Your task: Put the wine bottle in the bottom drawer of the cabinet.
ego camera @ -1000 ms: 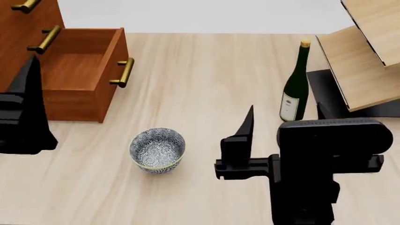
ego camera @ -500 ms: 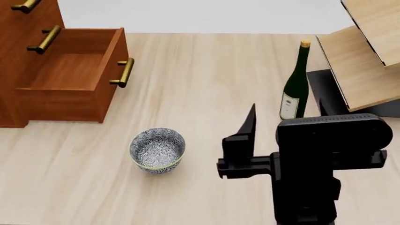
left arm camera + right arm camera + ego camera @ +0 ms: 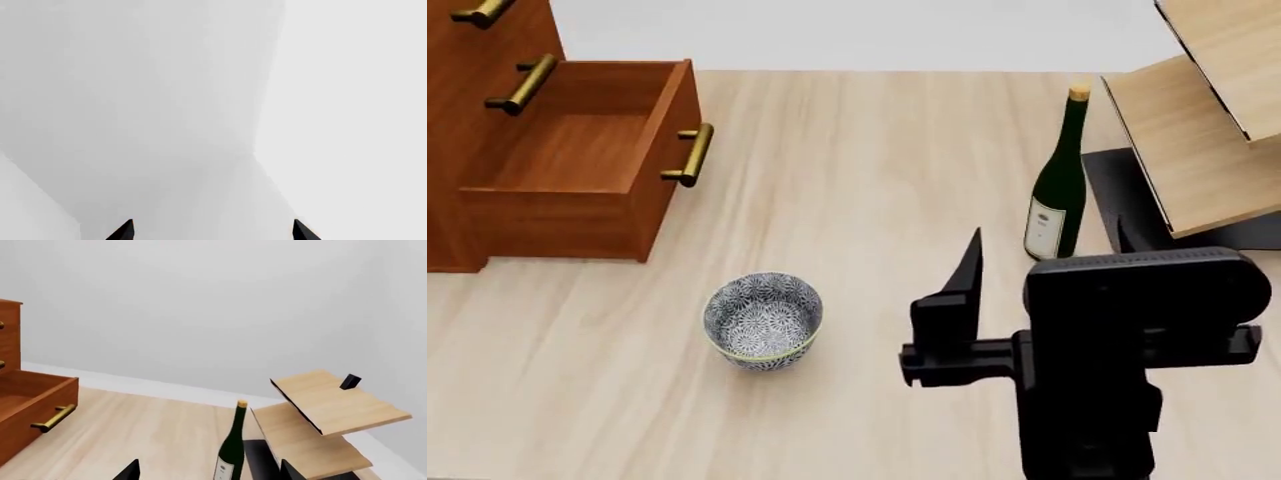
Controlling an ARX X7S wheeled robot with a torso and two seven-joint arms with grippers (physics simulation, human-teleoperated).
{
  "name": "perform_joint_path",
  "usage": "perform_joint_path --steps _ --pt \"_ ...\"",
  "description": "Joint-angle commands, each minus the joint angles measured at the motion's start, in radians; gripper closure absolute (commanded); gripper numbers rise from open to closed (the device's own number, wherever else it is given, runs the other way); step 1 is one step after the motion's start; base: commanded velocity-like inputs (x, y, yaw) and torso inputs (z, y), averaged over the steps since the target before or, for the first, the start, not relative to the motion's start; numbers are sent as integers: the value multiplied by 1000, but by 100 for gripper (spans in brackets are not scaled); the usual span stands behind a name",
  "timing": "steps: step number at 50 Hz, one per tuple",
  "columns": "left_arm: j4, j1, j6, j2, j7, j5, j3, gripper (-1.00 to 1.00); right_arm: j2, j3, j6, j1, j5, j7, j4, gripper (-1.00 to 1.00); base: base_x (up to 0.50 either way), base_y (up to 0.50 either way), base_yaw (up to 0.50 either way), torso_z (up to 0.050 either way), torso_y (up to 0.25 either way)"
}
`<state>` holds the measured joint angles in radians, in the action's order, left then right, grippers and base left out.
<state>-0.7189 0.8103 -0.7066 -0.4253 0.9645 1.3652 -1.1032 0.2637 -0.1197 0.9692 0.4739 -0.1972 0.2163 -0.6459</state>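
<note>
The wine bottle (image 3: 1057,180) stood upright on the pale wood floor (image 3: 868,160) at the far right, its cork top up and its white label facing me, just beside the dark base of the light-wood rack (image 3: 1201,130) on its right. My right gripper (image 3: 1054,300) hung near the bottle on its near side, apart from it, with its jaws spread wide and nothing between them; from my right wrist the bottle (image 3: 231,450) showed between my two fingertips but farther off. A blue-and-white patterned bowl (image 3: 763,320) sat on the floor to the left of that gripper. Farther left, the bottom drawer (image 3: 587,170) of the cabinet (image 3: 481,70) stood pulled out with its brass handle toward the bottle, well apart from it. My left gripper (image 3: 212,231) showed only two separated tips against a blank grey wall, holding nothing.
</note>
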Motion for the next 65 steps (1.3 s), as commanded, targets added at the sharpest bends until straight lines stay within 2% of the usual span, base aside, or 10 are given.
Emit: perform_joint_path --steps 1,5,8,10,16,31,42,44,53,65 --pt "-20 32 111 8 -19 -62 -134 -100 6 13 22 -4 -21 -5 -35 -100 0 0 0 0 0" --pt "-32 33 132 1 -24 -100 -165 -100 5 25 34 -3 -30 -5 -48 -100 0 0 0 0 0" --pt "-53 29 129 -44 -59 -147 -145 -100 2 33 42 -2 -38 -5 -56 -100 0 0 0 0 0" --pt "-38 31 140 -10 -49 -139 -159 -100 1 32 34 -2 -38 -4 -54 -100 0 0 0 0 0" --pt "-52 11 116 -37 -18 -186 -148 -100 -9 40 39 8 -49 -3 -52 -100 0 0 0 0 0" --pt "-46 -14 76 -54 -8 -135 -117 -100 11 0 34 26 -41 2 -69 -100 0 0 0 0 0" --pt "-46 -29 75 -46 -26 -139 -111 -100 4 34 63 32 -72 -4 -93 -100 209 131 0 0 0" --pt "-44 -30 71 -45 -21 -126 -108 -100 27 -3 48 32 -39 10 -90 -100 221 146 0 0 0" --pt "-48 -34 65 -55 -5 -115 -110 -100 26 7 45 32 -46 13 -90 -100 224 158 0 0 0" --pt "-45 -45 63 -54 -14 -115 -105 -100 11 18 106 79 -74 19 -123 -100 224 160 0 0 0"
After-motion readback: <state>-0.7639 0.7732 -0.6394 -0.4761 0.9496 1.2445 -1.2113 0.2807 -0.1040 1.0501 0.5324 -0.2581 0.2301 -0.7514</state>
